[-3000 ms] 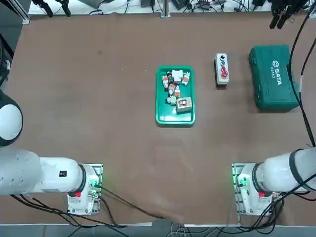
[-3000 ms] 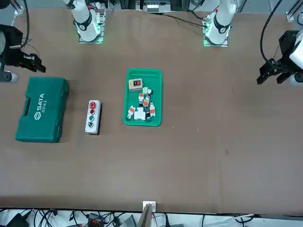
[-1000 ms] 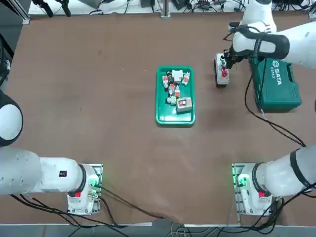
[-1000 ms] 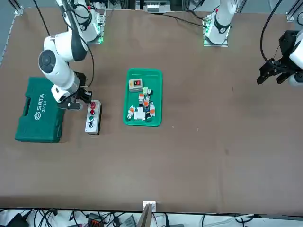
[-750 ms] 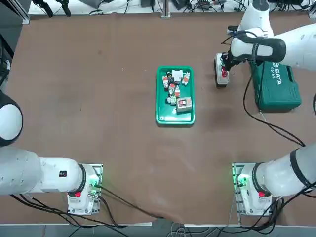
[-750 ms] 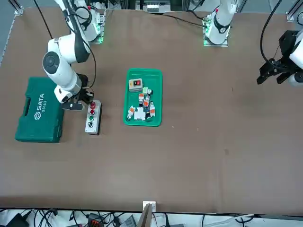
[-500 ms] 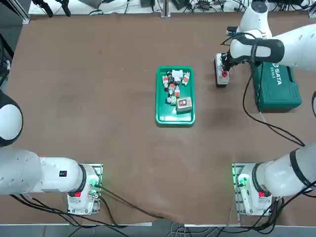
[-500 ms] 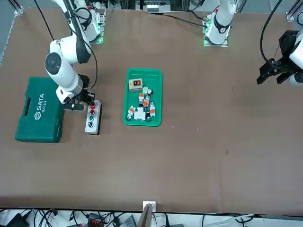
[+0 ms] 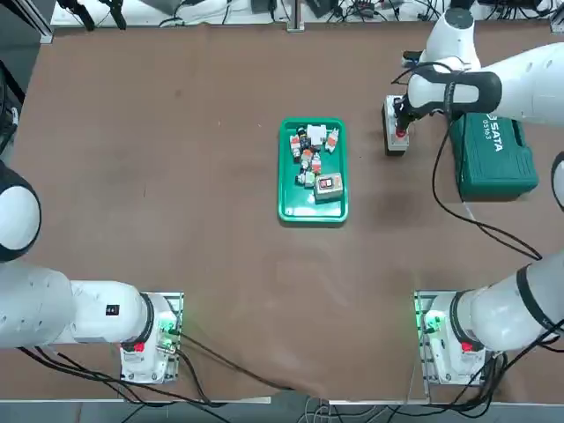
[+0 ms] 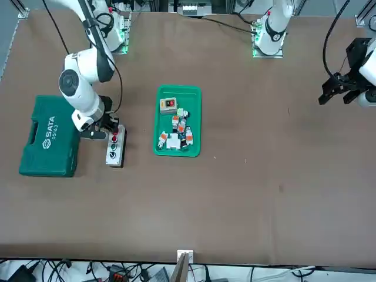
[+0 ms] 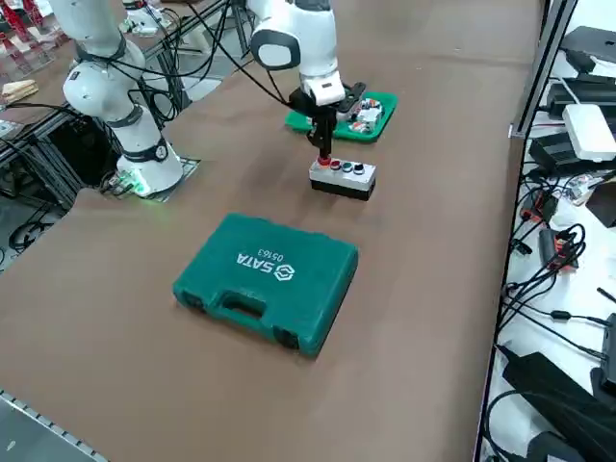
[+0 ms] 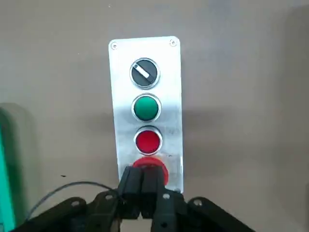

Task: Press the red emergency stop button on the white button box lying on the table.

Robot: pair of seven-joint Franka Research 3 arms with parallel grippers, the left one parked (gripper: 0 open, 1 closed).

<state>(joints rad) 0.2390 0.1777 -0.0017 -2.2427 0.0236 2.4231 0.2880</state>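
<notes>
Toward the far right corner of the desk [image 9: 176, 203], the white button box [image 9: 396, 125] lies flat between the green parts tray [image 9: 312, 170] near the desk's middle and the green SATA toolcase [image 9: 490, 137] at the right edge, well apart from both. The right gripper [image 12: 142, 186] stands upright over the box's near end, its fingers pressed together into one blunt tip directly over the red emergency stop button [image 12: 150, 169], touching it or just short of touching; which of the two cannot be told. The box looks rigid and light, with a metal faceplate, so I judge it could skid or tip if pushed at an angle; it needs no grasp, only a straight downward press on the centre of the mushroom cap, which sits close to the box's end. The wrist view shows four controls in a row: one black selector knob [image 12: 144, 73], one green button [image 12: 146, 108], one flat red button [image 12: 147, 140] and the one red stop cap. On the desk I count one button box, one toolcase and one tray; the tray holds several small orange-and-white parts and one little grey switch box [image 9: 328, 184].
</notes>
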